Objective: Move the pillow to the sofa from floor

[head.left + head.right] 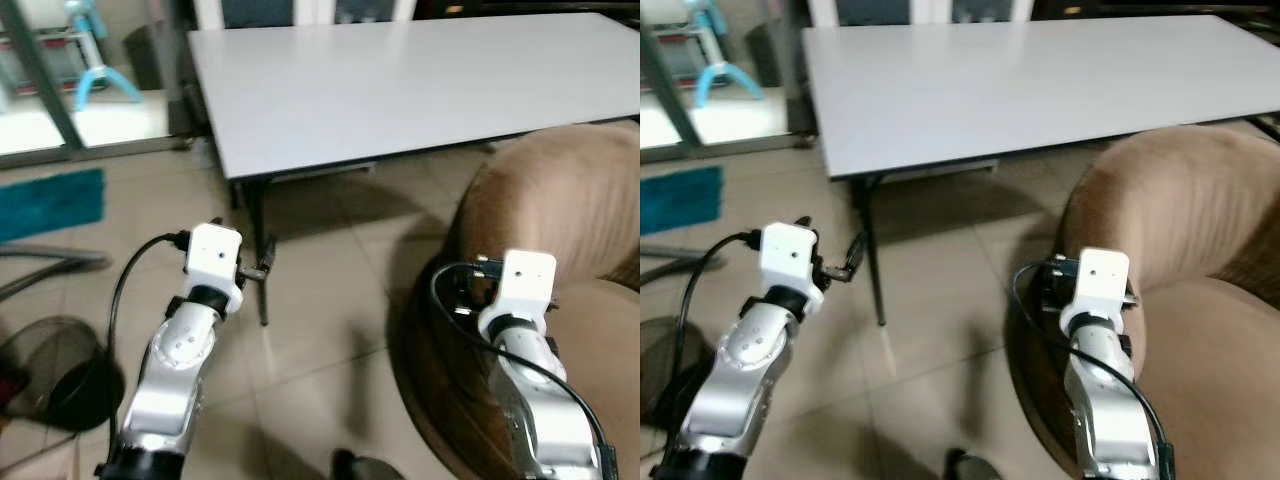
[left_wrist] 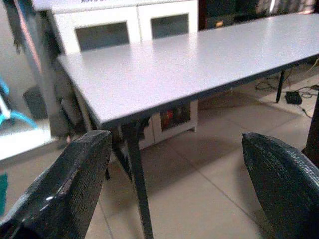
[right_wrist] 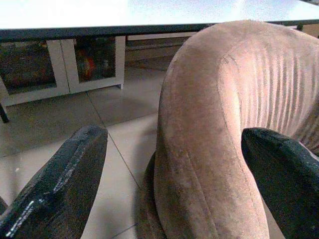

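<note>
A brown velvety sofa (image 1: 560, 190) with a rounded arm stands on the right, its seat (image 1: 600, 340) below and behind the arm. My right gripper (image 3: 174, 184) is open, empty, and held close in front of the sofa arm (image 3: 214, 124); from the head it sits at the sofa's left edge (image 1: 1052, 282). My left gripper (image 2: 174, 189) is open too, with nothing between its fingers. It hovers over the tiled floor beside the table leg (image 1: 258, 250), where its dark fingertips (image 1: 262, 268) show.
A long white table (image 1: 400, 80) spans the space ahead, with a white cabinet (image 2: 124, 25) beyond it. A teal mat (image 1: 50, 200) and a dark round object (image 1: 60, 375) lie on the floor at the left. Bare tiles (image 1: 330, 300) lie between table and sofa.
</note>
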You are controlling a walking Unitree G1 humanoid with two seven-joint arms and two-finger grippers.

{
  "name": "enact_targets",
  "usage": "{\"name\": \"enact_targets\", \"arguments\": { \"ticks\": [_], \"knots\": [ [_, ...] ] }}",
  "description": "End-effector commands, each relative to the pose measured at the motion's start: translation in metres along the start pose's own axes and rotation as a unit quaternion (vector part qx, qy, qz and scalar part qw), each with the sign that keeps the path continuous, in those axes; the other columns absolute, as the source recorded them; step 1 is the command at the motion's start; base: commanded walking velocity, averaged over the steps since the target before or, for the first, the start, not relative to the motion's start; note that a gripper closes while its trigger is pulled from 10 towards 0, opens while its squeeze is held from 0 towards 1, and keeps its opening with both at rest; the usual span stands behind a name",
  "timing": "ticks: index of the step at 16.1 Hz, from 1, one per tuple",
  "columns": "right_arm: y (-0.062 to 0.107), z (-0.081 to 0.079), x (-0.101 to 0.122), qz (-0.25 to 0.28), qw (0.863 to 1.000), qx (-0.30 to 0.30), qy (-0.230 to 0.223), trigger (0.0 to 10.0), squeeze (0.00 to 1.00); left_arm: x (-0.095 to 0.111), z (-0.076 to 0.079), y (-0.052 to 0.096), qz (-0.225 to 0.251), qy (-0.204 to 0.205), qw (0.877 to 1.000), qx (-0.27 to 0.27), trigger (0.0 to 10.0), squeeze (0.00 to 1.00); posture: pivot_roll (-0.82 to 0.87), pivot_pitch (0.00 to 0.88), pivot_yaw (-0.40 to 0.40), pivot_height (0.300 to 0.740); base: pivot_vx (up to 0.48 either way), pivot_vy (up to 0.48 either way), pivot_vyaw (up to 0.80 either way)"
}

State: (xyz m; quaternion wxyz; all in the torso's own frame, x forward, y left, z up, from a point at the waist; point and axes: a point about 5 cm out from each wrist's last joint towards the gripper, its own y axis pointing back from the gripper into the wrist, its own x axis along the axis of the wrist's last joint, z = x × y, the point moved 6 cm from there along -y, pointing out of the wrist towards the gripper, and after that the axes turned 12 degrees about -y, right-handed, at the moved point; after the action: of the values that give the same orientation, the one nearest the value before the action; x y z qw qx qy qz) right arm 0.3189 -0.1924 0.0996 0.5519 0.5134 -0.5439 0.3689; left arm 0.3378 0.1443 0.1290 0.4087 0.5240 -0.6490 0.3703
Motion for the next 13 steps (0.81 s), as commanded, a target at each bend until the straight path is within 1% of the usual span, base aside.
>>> {"name": "enact_targets", "arguments": {
  "ticks": [1,2,3,5,6,8,11,12,13],
  "knots": [
    [-0.001,0.004,0.003,0.003,1.000,-0.005,0.005,10.0,0.00,0.001,0.003,0.001,0.005,-0.007,1.000,-0.002,10.0,0.00,0.04,0.004,-0.030,0.731,0.000,0.000,-0.80],
    [-0.001,0.004,0.003,0.003,1.000,-0.005,0.004,10.0,0.00,0.000,0.002,0.003,0.005,-0.015,1.000,0.003,10.0,0.00,0.04,0.004,-0.030,0.731,0.000,0.000,-0.80],
    [-0.001,0.003,0.003,0.002,1.000,-0.003,0.006,10.0,0.00,0.000,-0.001,0.004,0.003,-0.016,1.000,0.010,10.0,0.00,0.04,0.008,-0.036,0.731,0.000,0.000,-0.80],
    [0.000,0.004,0.002,-0.001,1.000,-0.004,0.008,10.0,0.00,0.000,0.000,0.005,0.004,-0.011,1.000,0.003,10.0,0.00,0.04,0.009,-0.033,0.731,0.000,0.000,-0.80],
    [0.001,0.006,0.001,-0.003,1.000,-0.006,0.009,10.0,0.00,-0.002,0.003,0.005,-0.003,-0.004,1.000,-0.009,10.0,0.00,0.04,0.009,-0.029,0.731,0.000,0.000,-0.80],
    [0.002,0.007,0.001,-0.005,1.000,-0.010,0.011,10.0,0.00,0.003,0.010,0.006,0.005,-0.014,0.999,-0.034,10.0,0.00,0.04,0.015,-0.024,0.731,0.000,0.000,-0.80],
    [0.003,0.011,-0.002,-0.012,1.000,-0.019,0.016,10.0,0.00,0.004,0.012,0.007,0.000,0.001,1.000,-0.031,10.0,0.00,0.03,0.020,-0.023,0.731,0.000,0.000,-0.80],
    [0.002,0.014,-0.001,-0.011,1.000,-0.025,0.016,10.0,0.00,0.000,0.015,0.007,-0.015,0.017,0.999,-0.037,10.0,0.00,0.03,0.025,-0.020,0.731,0.000,0.000,-0.80],
    [0.002,0.014,-0.001,-0.010,0.999,-0.027,0.015,10.0,0.00,-0.001,0.017,0.006,-0.018,0.018,0.999,-0.040,10.0,0.00,0.03,0.025,-0.010,0.731,0.000,0.000,-0.80]
  ]
}}
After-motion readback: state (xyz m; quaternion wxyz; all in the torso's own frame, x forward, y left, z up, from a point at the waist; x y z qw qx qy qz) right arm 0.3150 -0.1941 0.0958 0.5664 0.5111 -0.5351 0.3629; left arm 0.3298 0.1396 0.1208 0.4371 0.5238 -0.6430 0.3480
